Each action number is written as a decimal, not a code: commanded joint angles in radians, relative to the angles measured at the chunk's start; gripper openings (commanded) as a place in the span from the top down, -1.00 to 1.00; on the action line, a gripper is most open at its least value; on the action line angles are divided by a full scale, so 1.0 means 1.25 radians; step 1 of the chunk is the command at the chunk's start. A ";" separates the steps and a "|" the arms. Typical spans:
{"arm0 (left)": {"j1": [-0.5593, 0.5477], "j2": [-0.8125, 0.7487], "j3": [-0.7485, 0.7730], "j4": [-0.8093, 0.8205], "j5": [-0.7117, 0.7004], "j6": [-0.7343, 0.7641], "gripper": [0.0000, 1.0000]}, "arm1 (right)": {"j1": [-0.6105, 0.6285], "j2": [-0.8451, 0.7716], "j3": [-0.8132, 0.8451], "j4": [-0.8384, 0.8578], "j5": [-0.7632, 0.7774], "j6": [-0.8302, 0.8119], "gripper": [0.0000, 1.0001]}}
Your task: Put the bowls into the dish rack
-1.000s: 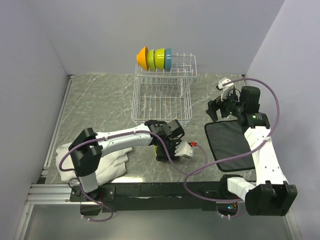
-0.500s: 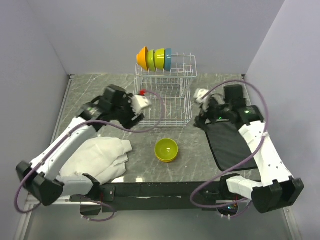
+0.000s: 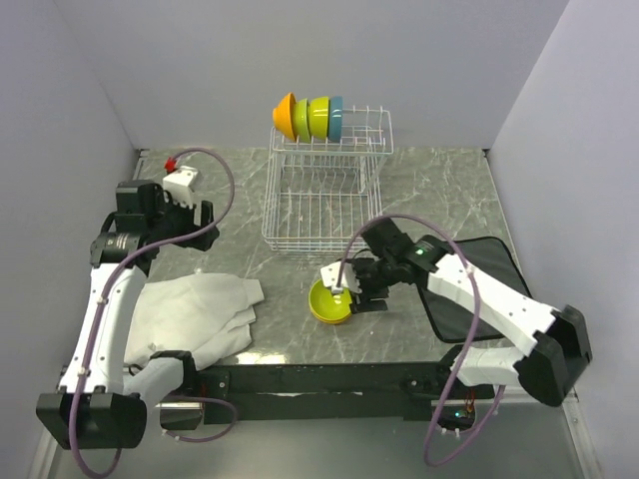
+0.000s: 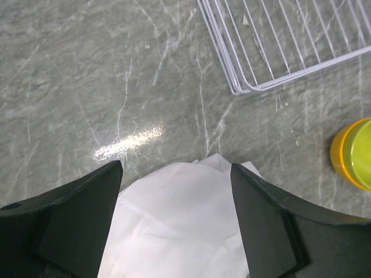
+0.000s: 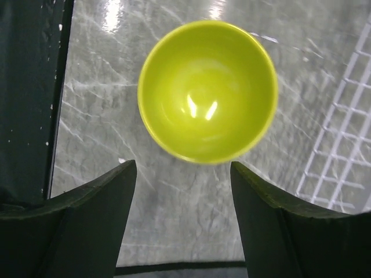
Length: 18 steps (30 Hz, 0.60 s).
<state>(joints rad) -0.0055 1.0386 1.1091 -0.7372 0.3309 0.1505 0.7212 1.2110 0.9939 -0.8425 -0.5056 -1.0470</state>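
Note:
A lime-green bowl [image 3: 330, 300] sits upright on the table in front of the white wire dish rack [image 3: 321, 215]. It shows in the right wrist view [image 5: 207, 91] and at the edge of the left wrist view [image 4: 353, 153]. Several bowls, orange [image 3: 285, 115], lime [image 3: 319, 117] and blue [image 3: 336, 118], stand on edge in the rack's raised tier. My right gripper [image 3: 361, 292] is open and empty just above the bowl, its fingers [image 5: 98, 214] short of the rim. My left gripper [image 3: 180, 212] is open and empty at the far left, above a white cloth [image 4: 179, 226].
The white cloth [image 3: 200, 314] lies crumpled at the near left. A dark mat [image 3: 469, 284] lies at the right, partly under my right arm. The rack's corner [image 4: 243, 87] is in the left wrist view. Grey walls close in the table.
My right gripper has swung from the mat's far edge down to the lime bowl. My left arm has pulled back from the rack to the far left.

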 commanded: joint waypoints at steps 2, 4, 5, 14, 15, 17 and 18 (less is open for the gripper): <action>0.047 -0.053 -0.027 0.051 0.062 -0.043 -0.99 | 0.067 0.055 0.038 -0.010 0.049 -0.073 -0.39; 0.057 -0.053 -0.037 0.051 0.075 -0.047 -0.99 | 0.084 0.069 0.034 -0.014 0.061 -0.094 -0.32; 0.063 -0.055 -0.039 0.052 0.079 -0.049 -0.99 | 0.097 0.074 0.032 -0.019 0.069 -0.111 -0.26; 0.076 -0.068 -0.063 0.060 0.079 -0.053 -0.99 | 0.124 0.134 0.042 -0.023 0.083 -0.148 -0.01; 0.074 -0.069 -0.066 0.060 0.078 -0.053 -0.99 | 0.127 0.141 0.041 -0.019 0.084 -0.150 -0.01; 0.076 -0.068 -0.070 0.062 0.076 -0.054 -0.99 | 0.130 0.147 0.041 -0.016 0.089 -0.152 -0.01; 0.076 -0.069 -0.071 0.063 0.076 -0.053 -0.99 | 0.132 0.154 0.042 -0.014 0.090 -0.152 0.00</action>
<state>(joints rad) 0.0822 0.9768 1.0290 -0.6956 0.4042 0.0925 0.8703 1.3884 1.0054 -0.8608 -0.4068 -1.2076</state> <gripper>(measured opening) 0.994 0.506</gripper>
